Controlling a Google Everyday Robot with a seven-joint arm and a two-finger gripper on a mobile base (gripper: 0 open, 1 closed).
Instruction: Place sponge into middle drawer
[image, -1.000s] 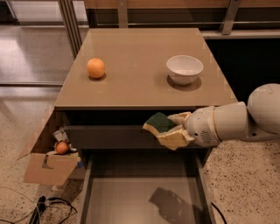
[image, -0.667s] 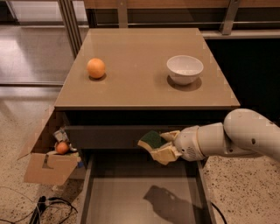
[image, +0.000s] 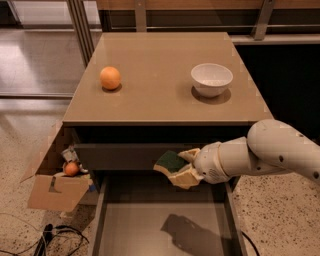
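The sponge (image: 170, 162), pale yellow foam with a dark green scrub layer, is held in my gripper (image: 184, 168), whose cream fingers are shut on it. The white arm reaches in from the right. The sponge hangs above the back part of the open middle drawer (image: 135, 230), a wide dark grey drawer with a smooth grey floor pulled out toward the camera. The gripper's shadow falls on the drawer floor below it.
An orange (image: 110, 78) and a white bowl (image: 211, 78) sit on the tan cabinet top (image: 160, 65). A grey drawer front (image: 115, 156) lies just behind the sponge. An open cardboard box (image: 55, 187) with a small orange fruit stands at the left on the floor, with cables nearby.
My gripper has moved lower and slightly left with the sponge.
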